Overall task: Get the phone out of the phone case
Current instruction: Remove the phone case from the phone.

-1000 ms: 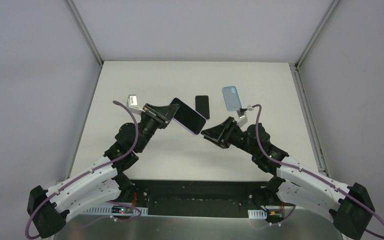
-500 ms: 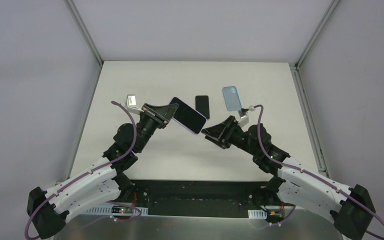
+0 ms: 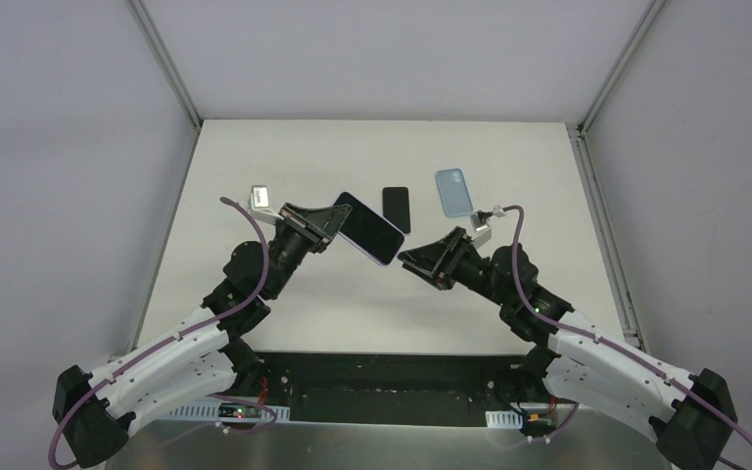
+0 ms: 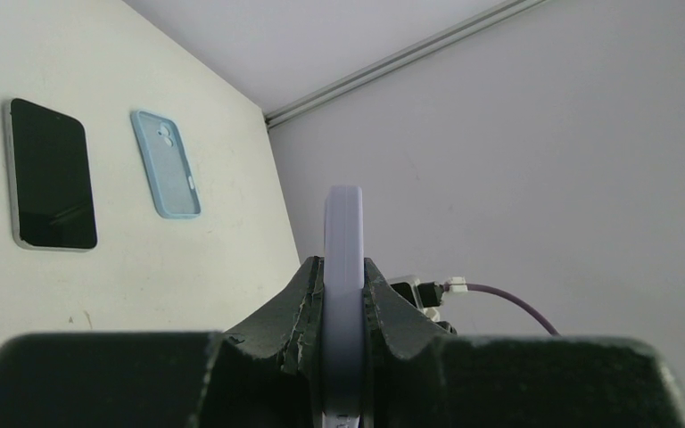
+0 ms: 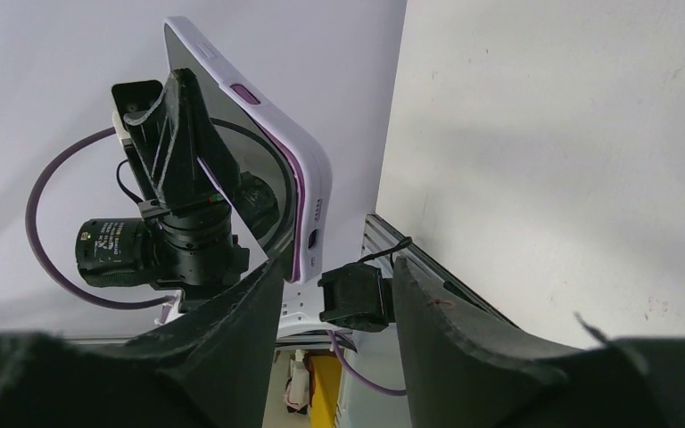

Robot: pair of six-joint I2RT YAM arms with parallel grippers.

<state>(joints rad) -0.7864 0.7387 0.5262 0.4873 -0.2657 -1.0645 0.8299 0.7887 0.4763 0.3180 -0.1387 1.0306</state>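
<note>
My left gripper (image 3: 325,223) is shut on the phone case (image 3: 367,227), a lavender case with the phone in it, and holds it tilted above the table. In the left wrist view the case's edge (image 4: 343,250) stands upright, pinched between the jaws of that gripper (image 4: 343,299). My right gripper (image 3: 406,261) is open just off the case's lower right corner. The right wrist view shows the phone's dark screen (image 5: 272,205) inside the case rim (image 5: 308,169). That corner sits by the left finger (image 5: 250,312) of the right gripper (image 5: 337,276), with nothing between the jaws.
A bare black phone (image 3: 397,209) lies flat on the table behind the held case, also in the left wrist view (image 4: 51,174). An empty light blue case (image 3: 454,191) lies to its right (image 4: 166,163). White walls enclose the table (image 3: 284,294) on three sides.
The right arm has shifted slightly to the right and its jaws have changed width a little. The left gripper and the held case have not moved.
</note>
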